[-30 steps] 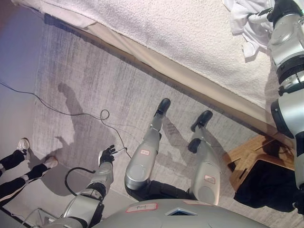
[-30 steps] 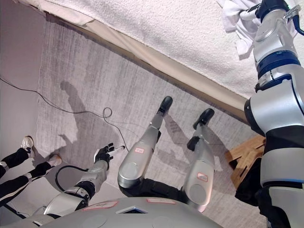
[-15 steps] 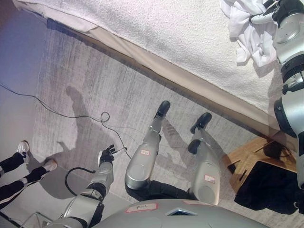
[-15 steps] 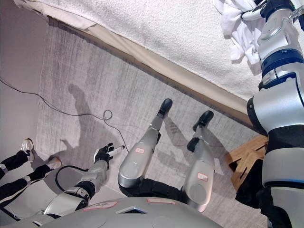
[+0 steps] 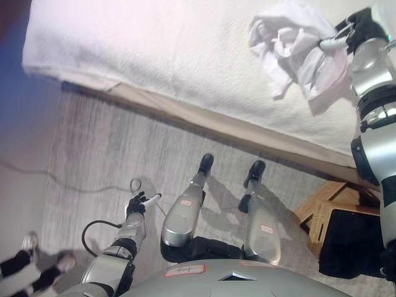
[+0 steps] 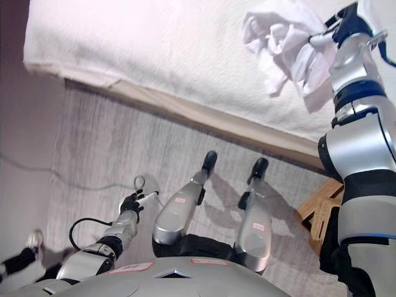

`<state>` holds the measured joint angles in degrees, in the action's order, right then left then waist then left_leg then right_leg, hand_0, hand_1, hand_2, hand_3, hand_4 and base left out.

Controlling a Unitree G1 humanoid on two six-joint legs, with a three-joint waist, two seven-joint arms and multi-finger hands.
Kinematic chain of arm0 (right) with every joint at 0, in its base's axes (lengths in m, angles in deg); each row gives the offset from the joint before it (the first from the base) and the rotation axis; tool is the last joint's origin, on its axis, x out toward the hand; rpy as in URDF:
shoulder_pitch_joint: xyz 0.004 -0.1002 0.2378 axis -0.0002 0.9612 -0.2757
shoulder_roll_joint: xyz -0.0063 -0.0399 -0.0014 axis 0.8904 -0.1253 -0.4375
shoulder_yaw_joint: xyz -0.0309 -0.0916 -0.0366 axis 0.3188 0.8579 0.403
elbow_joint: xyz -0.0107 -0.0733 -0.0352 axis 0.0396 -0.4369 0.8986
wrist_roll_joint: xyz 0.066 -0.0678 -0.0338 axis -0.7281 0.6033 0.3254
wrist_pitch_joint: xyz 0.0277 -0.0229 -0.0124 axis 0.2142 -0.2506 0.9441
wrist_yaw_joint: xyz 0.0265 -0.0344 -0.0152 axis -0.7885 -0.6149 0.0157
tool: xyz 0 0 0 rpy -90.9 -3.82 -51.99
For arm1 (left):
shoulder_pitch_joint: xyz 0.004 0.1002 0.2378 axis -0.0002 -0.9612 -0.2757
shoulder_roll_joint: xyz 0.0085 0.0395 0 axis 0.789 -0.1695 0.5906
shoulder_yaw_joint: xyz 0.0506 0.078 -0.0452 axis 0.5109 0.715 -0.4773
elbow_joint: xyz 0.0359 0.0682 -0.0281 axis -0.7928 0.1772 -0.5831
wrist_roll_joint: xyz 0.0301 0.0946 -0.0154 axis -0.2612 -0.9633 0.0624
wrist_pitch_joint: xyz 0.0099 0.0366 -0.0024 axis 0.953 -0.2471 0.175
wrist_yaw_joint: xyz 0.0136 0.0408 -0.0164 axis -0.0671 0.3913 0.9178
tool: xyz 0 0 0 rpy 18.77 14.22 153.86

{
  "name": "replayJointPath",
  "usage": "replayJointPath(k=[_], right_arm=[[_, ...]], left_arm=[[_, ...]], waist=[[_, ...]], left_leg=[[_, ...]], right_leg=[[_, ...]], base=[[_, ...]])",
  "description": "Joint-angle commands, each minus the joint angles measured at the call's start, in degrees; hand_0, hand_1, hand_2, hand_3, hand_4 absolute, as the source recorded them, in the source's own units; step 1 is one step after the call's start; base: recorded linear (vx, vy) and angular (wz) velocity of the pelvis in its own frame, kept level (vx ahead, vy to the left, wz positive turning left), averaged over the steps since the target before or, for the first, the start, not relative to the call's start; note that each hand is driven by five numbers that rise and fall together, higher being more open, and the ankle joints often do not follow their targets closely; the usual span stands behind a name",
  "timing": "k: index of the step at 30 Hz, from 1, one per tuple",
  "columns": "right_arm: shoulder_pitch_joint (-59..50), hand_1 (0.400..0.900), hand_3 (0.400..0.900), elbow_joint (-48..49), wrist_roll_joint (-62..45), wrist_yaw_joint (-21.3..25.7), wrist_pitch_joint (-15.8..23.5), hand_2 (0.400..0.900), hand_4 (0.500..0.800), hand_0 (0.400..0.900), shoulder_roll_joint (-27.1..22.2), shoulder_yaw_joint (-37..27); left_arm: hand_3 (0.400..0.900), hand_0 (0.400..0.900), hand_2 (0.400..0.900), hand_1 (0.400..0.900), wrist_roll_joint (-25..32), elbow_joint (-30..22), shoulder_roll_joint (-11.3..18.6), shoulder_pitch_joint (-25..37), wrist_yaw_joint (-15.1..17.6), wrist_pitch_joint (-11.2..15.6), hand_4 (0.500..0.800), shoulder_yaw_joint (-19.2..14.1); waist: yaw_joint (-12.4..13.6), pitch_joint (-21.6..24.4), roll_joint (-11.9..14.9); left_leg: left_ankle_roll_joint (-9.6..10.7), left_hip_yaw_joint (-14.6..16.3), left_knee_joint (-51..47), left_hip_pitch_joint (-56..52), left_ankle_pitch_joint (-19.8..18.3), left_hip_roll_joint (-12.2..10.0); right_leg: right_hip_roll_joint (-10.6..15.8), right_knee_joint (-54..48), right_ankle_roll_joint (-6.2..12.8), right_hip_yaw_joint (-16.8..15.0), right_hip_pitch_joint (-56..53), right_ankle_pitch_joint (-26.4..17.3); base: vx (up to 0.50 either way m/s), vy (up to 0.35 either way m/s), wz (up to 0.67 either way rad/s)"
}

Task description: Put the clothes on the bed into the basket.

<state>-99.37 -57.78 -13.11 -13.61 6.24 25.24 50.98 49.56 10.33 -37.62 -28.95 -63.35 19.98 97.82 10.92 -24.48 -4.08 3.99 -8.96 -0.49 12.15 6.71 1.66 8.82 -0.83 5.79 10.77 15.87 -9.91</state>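
A crumpled white garment [image 5: 296, 52] lies on the bed's white blanket [image 5: 154, 49] at the upper right. My right hand [image 5: 357, 30] is at the garment's right edge, with a white-tipped finger [image 5: 328, 43] lying straight against the cloth. The rest of that hand is partly hidden behind the wrist. My left hand [image 5: 137, 203] hangs low over the grey carpet at the lower left, fingers relaxed and holding nothing. A wooden basket [image 5: 318, 207] stands on the floor at the lower right, with dark cloth [image 5: 356, 244] in it.
The bed's beige side [image 5: 204, 120] runs across the view between blanket and grey carpet [image 5: 93, 148]. A person's shoe and dark trouser leg [image 5: 25, 266] show at the lower left edge.
The whole picture has shifted, so more of the bed and the whole garment now show. My right hand stays at the garment's edge. The left hand has moved.
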Motion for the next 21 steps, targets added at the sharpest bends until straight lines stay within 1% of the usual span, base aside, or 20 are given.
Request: replayJointPath(k=[1,2,3,8,12,17,21], right_arm=[[0.0,0.400,0.400,0.6,2.5,2.6,0.9,0.400,0.500,0.400,-4.7,3.1],[1.2,0.400,0.400,0.9,2.6,2.5,0.9,0.400,0.500,0.400,-4.8,2.6],[1.2,0.400,0.400,1.0,2.6,2.5,0.9,0.400,0.500,0.400,-4.8,2.5],[7.5,0.400,0.400,3.4,2.1,2.4,1.3,0.400,0.500,0.400,-6.2,-1.5],[13.4,0.400,0.400,5.7,1.8,2.2,1.7,0.400,0.500,0.400,-9.1,-4.8],[21.2,0.400,0.400,8.8,0.7,1.9,1.7,0.400,0.500,0.400,-12.2,-9.8],[25.2,0.400,0.400,8.9,0.2,1.4,1.6,0.400,0.500,0.400,-14.6,-12.6]], left_arm=[[0.900,0.900,0.900,0.900,0.5,6.3,2.1,-5.0,2.1,-0.5,0.800,-0.8],[0.900,0.900,0.900,0.900,0.4,6.6,2.1,-5.2,2.0,-0.6,0.800,-1.2],[0.900,0.900,0.900,0.900,0.4,6.6,2.1,-5.3,2.0,-0.6,0.800,-1.1],[0.900,0.900,0.900,0.900,-0.8,8.5,2.4,-5.7,1.6,-1.4,0.800,-3.7],[0.900,0.900,0.900,0.900,-2.2,9.1,2.8,-5.6,1.3,-2.1,0.800,-4.7],[0.900,0.900,0.900,0.900,-4.6,10.4,2.7,-5.9,0.5,-3.2,0.800,-5.2],[0.900,0.900,0.900,0.900,-5.9,10.6,2.4,-6.1,0.1,-3.7,0.800,-4.9]], waist=[[-2.9,7.0,2.0],[-3.4,7.7,2.4],[-3.4,7.6,2.4],[-6.3,11.5,4.0],[-8.4,14.5,4.6],[-11.5,17.2,4.8],[-13.4,19.0,4.7]], left_leg=[[-1.0,2.9,-3.3,-1.7,-0.1,0.0],[-1.1,3.4,-3.3,-2.4,-0.5,-0.2],[-1.1,3.5,-3.3,-2.5,-0.5,-0.2],[-1.2,6.8,-3.5,-6.2,-2.3,-0.9],[-1.3,8.9,-4.0,-8.9,-3.4,-1.3],[-1.4,12.2,-4.4,-11.9,-4.8,-1.8],[-1.4,15.0,-4.5,-13.4,-5.6,-2.2]], right_leg=[[-0.5,3.1,0.83,-2.5,-3.5,3.5],[-0.6,2.7,0.91,-3.1,-4.1,3.4],[-0.6,2.7,0.92,-3.1,-4.1,3.4],[-1.2,1.4,1.30,-6.3,-6.3,3.1],[-1.6,1.0,1.63,-8.2,-8.0,3.3],[-2.4,0.4,2.12,-11.2,-9.2,3.1],[-2.9,-0.2,2.50,-13.6,-9.4,2.5]], base=[[0.07,0.018,-0.40],[0.07,0.018,-0.39],[0.05,0.010,-0.27],[0.07,0.013,-0.43],[0.08,0.006,-0.36],[0.05,0.010,-0.45],[0.02,0.008,-0.47]])
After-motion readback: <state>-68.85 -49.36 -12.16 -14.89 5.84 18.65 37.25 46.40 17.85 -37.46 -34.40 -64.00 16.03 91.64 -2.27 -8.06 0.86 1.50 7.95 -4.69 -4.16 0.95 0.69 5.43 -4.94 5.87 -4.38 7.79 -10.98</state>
